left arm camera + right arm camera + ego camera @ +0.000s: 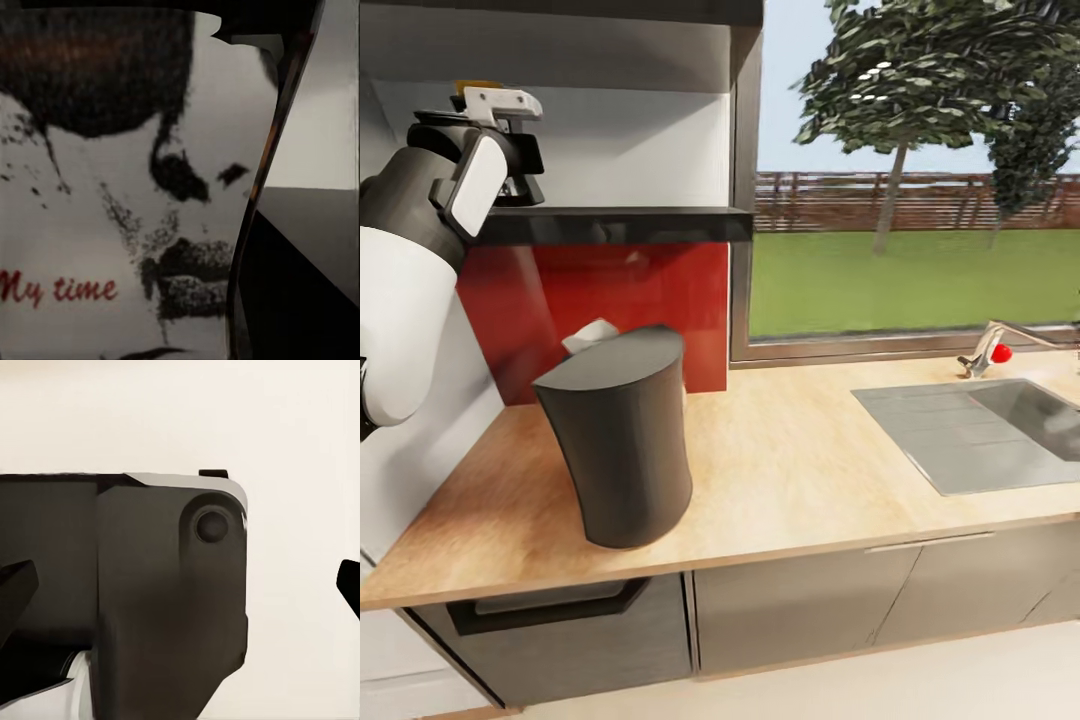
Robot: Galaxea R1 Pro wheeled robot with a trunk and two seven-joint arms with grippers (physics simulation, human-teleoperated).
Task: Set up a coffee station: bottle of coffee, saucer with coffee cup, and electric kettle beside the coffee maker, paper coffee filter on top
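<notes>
The coffee maker (622, 440) stands on the left part of the kitchen countertop (800, 470), its curved back toward me. The paper coffee filter (589, 334) peeks out behind its top edge. My left arm is raised to the kitchen shelf (620, 224), with my left gripper (495, 106) at the bottle of coffee, whose tan-gold cap (473, 88) shows beside it. The left wrist view has the bottle's white label (112, 225) with red lettering pressed close; the fingers are hidden there. My right gripper (180, 585) is open with nothing between its fingers.
A steel sink (980, 430) is set into the counter at the right, with a faucet (988, 350) and a red knob behind it. A large window runs along the back wall. A red backsplash (620, 290) lies under the shelf.
</notes>
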